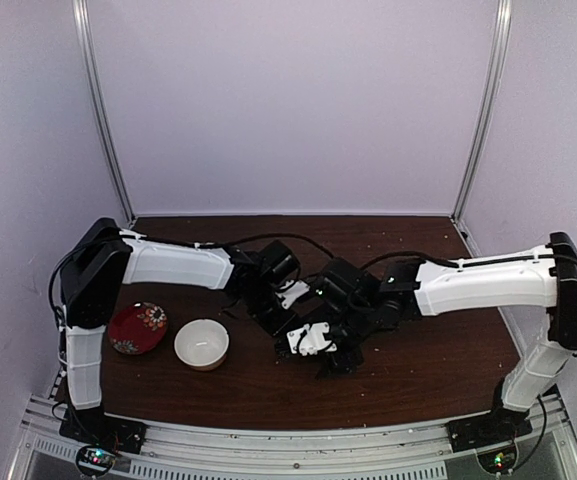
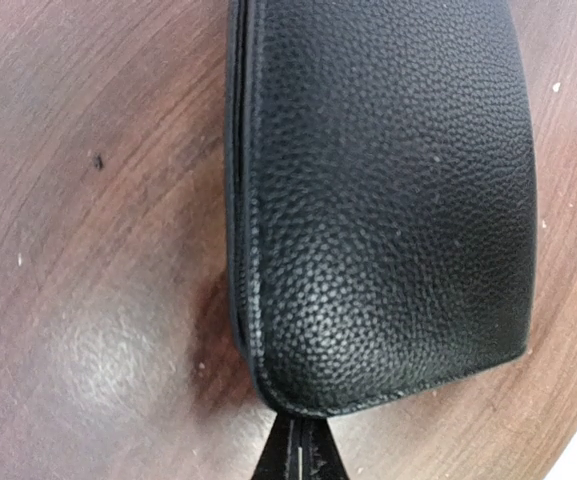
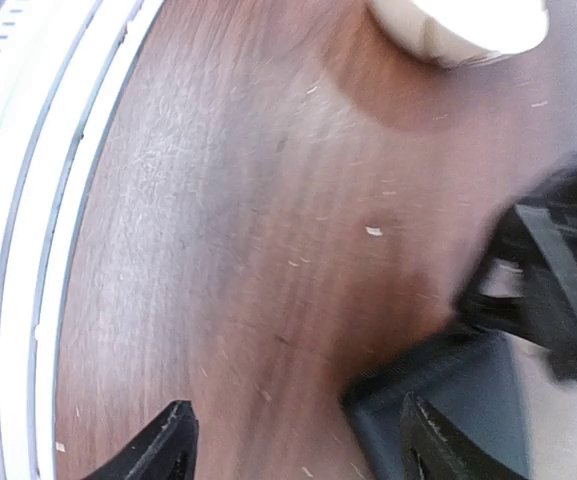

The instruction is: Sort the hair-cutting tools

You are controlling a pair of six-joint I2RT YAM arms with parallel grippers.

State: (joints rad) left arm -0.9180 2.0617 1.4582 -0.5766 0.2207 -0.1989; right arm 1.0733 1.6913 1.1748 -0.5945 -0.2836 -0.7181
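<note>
No scissors or thin black stick pieces show in any view. A black grained-leather pouch (image 2: 388, 190) lies on the brown table and fills the left wrist view. My left gripper (image 2: 299, 455) is shut, its tips pinched together at the pouch's near corner, which overlaps them. In the top view the left gripper (image 1: 268, 305) is at mid-table. My right gripper (image 3: 298, 450) is open over bare wood, its right finger (image 3: 430, 445) against a blurred dark blue-grey edge (image 3: 448, 385). In the top view the right gripper (image 1: 315, 343) hovers just right of the left one.
A white bowl (image 1: 202, 343) stands at the front left and shows at the top of the right wrist view (image 3: 458, 25). A red patterned plate (image 1: 136, 328) lies left of it. The table's white front rail (image 3: 28, 250) runs close by.
</note>
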